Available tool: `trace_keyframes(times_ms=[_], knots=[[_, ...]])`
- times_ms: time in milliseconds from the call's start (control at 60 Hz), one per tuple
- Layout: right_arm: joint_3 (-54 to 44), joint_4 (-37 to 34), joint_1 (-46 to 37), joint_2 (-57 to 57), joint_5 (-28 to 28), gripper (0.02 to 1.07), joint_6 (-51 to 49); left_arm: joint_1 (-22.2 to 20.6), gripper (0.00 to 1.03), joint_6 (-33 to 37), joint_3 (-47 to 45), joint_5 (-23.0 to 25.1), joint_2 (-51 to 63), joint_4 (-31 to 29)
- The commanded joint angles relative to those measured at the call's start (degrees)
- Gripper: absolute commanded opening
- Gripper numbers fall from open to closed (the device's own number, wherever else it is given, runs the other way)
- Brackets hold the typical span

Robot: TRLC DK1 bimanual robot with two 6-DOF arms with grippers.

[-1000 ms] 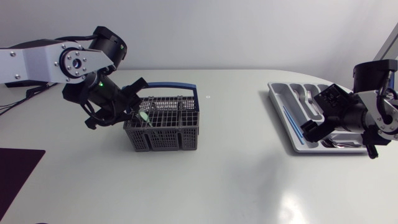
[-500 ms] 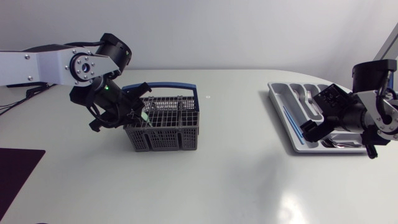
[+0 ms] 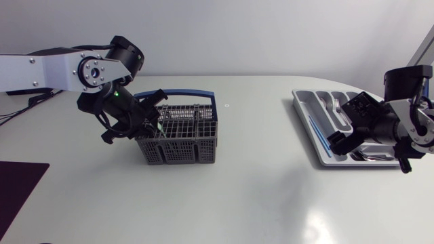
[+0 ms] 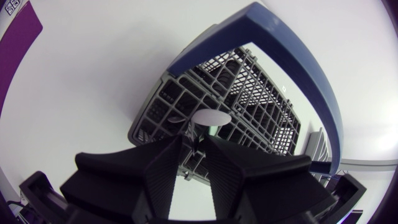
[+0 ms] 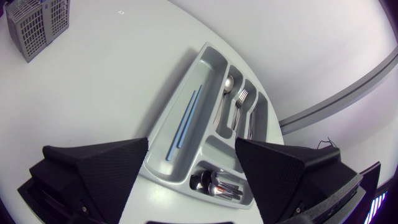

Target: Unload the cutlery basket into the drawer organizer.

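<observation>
The grey mesh cutlery basket (image 3: 184, 139) with a blue handle (image 3: 203, 94) stands left of the table's middle. My left gripper (image 3: 154, 123) reaches down into its left end. In the left wrist view the left gripper (image 4: 194, 143) has its fingers narrowly apart around the thin stem of a pale-ended utensil (image 4: 210, 117) standing in the basket (image 4: 249, 93); I see no clear contact. The grey drawer organizer (image 3: 306, 112) lies at the right, holding a spoon, a fork and blue sticks. My right gripper (image 3: 342, 127) hovers wide open over the organizer (image 5: 186, 118), holding nothing (image 5: 191, 143).
A dark purple mat (image 3: 17, 186) lies at the table's front left edge. The wide white tabletop (image 3: 258, 169) stretches between basket and organizer.
My left gripper has barely moved and stays at the basket's left end, with the pale green utensil still partly visible in the head view. The right arm has stayed still.
</observation>
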Motion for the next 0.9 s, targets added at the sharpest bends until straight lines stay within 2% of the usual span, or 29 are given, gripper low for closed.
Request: trace_keyframes(times_ms=[0, 567, 683, 883], knots=[[-1.7, 0.0, 0.4, -0.4, 0.4, 1.02, 1.2, 0.7, 0.29, 0.3, 1.5, 0.1, 1.8, -0.2], [-1.8, 0.1, 0.5, -0.5, 0.4, 1.02, 1.2, 1.3, 0.29, 0.7, 1.4, -0.4, 0.7, -0.3], [-1.8, 0.1, 0.5, -0.5, 0.4, 1.02, 1.2, 1.0, 0.19, 0.7, 1.3, -2.8, 0.7, -0.1], [-1.9, 0.2, 0.5, -0.4, 0.4, 1.02, 1.1, 0.7, 0.17, 0.7, 1.2, -2.9, 0.3, -0.1]])
